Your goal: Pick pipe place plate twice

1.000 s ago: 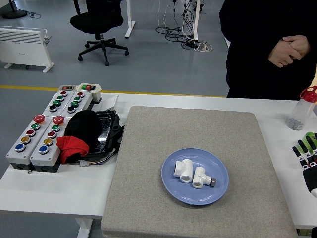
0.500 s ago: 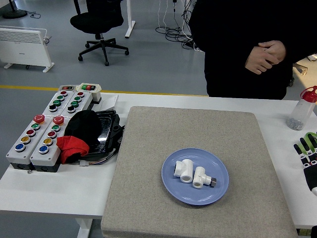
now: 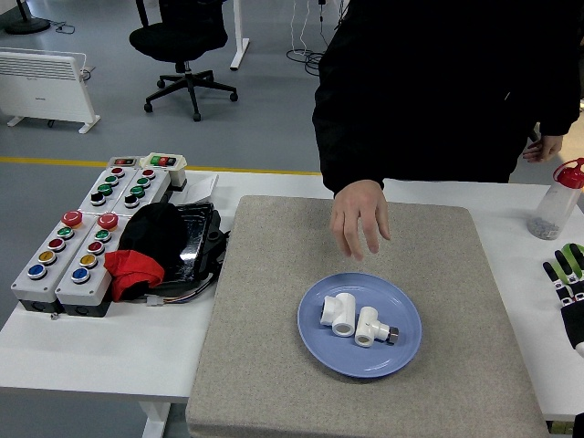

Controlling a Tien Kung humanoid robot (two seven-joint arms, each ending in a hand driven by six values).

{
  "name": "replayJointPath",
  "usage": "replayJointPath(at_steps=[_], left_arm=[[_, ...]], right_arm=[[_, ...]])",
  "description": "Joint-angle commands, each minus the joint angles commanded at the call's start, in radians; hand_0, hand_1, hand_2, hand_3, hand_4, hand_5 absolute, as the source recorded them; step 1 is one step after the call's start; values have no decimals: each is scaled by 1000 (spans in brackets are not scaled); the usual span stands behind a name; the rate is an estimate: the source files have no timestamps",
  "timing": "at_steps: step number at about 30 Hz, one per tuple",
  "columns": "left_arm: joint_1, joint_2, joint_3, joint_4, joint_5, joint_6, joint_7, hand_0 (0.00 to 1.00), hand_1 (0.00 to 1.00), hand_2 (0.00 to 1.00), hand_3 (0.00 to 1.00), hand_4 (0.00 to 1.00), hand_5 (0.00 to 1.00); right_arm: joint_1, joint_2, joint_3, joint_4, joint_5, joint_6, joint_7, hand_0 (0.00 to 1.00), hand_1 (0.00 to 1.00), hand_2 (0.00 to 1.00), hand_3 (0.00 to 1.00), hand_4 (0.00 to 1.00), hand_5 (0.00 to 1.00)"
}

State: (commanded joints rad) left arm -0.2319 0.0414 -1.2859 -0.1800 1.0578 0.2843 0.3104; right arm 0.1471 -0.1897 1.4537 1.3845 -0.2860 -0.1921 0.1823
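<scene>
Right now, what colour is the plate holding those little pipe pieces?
Blue; the plate shows clearly in the head view, with two white pipe fittings on it.

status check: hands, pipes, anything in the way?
Right hand open at the table's right edge; left out of view. Both pipes on the plate. Person's hand reaching over the mat toward the plate.

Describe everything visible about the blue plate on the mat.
The blue plate is round, shallow and smooth, seemingly plastic or glazed ceramic, with a slightly raised rim. It lies flat on the grey felt-like mat, near the mat's centre. Two white pipe fittings rest side by side in its middle; the right one has a dark metal end. A person's hand hovers above the mat just beyond the plate, not touching it.
</scene>
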Motion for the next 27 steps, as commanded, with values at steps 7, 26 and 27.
replayJointPath(at_steps=[7,26,27], left_arm=[[-20,-8,-14,0,37,-10,6,712,746,718,652,397,998],[-25,-9,-40,0,85,-17,7,711,745,719,653,399,998],[-26,-9,-39,0,82,-17,6,711,745,719,654,400,998]], right_arm=[[14,0,29,1,-3,4,-3,792,759,826,788,565,561],[5,-5,62,7,-7,7,-7,793,760,824,775,559,569],[4,-6,63,7,-6,7,-7,796,761,824,774,558,572]])
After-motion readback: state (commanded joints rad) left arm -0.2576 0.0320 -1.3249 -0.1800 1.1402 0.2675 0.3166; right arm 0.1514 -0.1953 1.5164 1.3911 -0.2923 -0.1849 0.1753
